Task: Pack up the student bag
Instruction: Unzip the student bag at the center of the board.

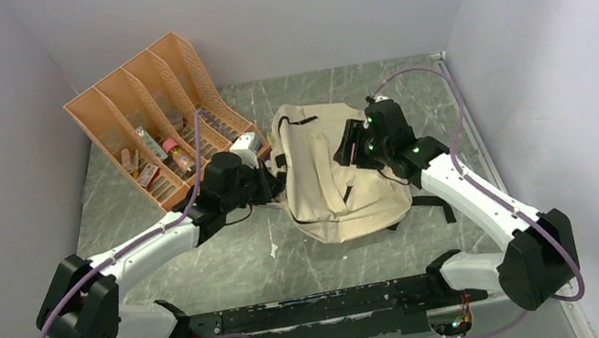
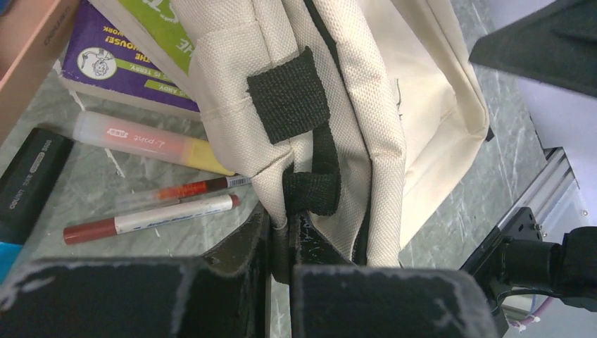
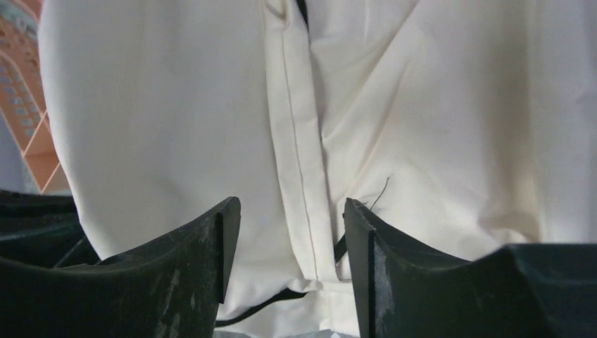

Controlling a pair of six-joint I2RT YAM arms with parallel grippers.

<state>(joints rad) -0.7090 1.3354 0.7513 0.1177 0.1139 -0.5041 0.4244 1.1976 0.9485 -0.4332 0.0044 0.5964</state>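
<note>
The student bag (image 1: 331, 182), cream fabric with black straps, lies in the middle of the table. My left gripper (image 1: 276, 179) is at its left edge. In the left wrist view this gripper (image 2: 288, 224) is shut on the bag's (image 2: 422, 105) fabric edge, right under a black webbing loop (image 2: 312, 191). My right gripper (image 1: 350, 147) hovers over the bag's upper right part. In the right wrist view it (image 3: 292, 218) stands open, its fingers either side of a stitched cream flap (image 3: 299, 176) of the bag (image 3: 176, 105), not closed on it.
An orange file organizer (image 1: 157, 120) with small items in its slots stands at the back left. Beside the bag lie a purple and green book (image 2: 120, 70), a pink and yellow marker (image 2: 148, 144), two pens (image 2: 151, 218) and a black block (image 2: 28, 179).
</note>
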